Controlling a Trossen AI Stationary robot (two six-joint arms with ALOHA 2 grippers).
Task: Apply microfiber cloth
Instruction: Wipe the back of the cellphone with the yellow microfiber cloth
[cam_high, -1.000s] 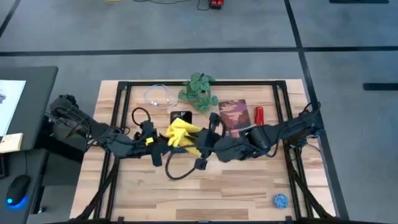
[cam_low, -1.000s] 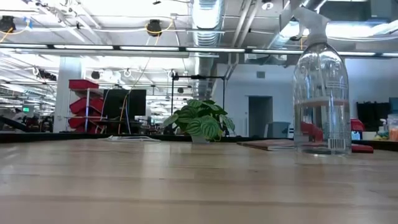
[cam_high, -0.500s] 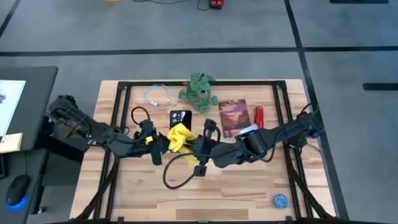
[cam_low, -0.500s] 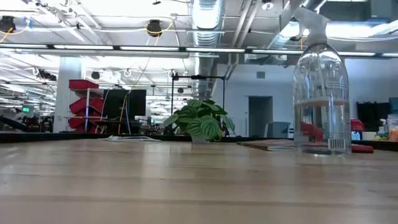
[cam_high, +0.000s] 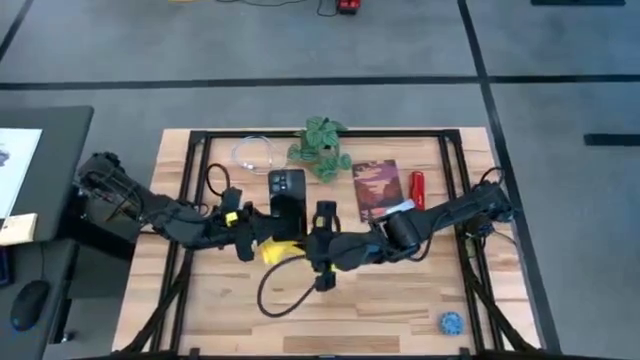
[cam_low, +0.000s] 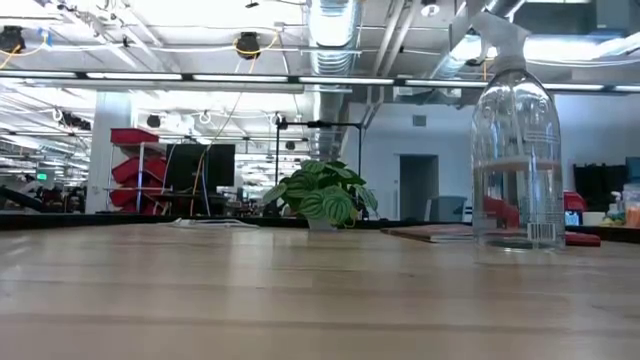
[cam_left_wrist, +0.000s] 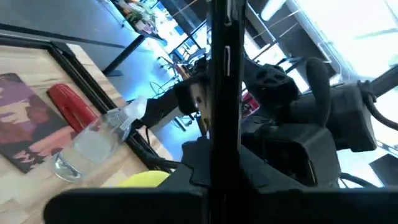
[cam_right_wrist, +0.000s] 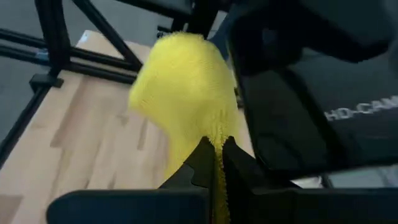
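The yellow microfiber cloth (cam_high: 283, 250) is bunched up near the table's middle, just on the near side of a black phone (cam_high: 288, 192). My right gripper (cam_high: 306, 248) comes from the right and is shut on the cloth (cam_right_wrist: 180, 93). Coming from the left, my left gripper (cam_high: 260, 232) is shut on the phone, which in the left wrist view shows edge-on as a thin dark bar (cam_left_wrist: 221, 87). In that view the cloth (cam_left_wrist: 146, 179) peeks out beside it. Neither gripper appears in the low view. My left gripper pinches the phone between its two fingers, at the end nearest them (cam_left_wrist: 219, 168). The phone's length runs on past the fingers. In the high view its face (cam_high: 288, 185) shows upward; the place of contact is hidden there. My right gripper pinches a gathered fold of the cloth (cam_right_wrist: 217, 163) between its two fingertips, coming level from the table's right. The remaining cloth bulges out beyond the fingers in a rounded bunch (cam_right_wrist: 177, 81), close to the other arm.
At the far side stand a potted plant (cam_high: 320, 148), a coil of white cable (cam_high: 255, 153), a book (cam_high: 374, 186), a red object (cam_high: 417, 185) and a clear spray bottle (cam_low: 515, 150). A black cable loop (cam_high: 275, 295) hangs from my right arm near the middle. A blue ball (cam_high: 452, 322) sits near right.
My right gripper has gone toward the table's left and near edges with the cloth. The cloth has been drawn off the phone and gathered from a spread shape into a small bunch. The whole phone now shows, larger in the high view and a little farther left.
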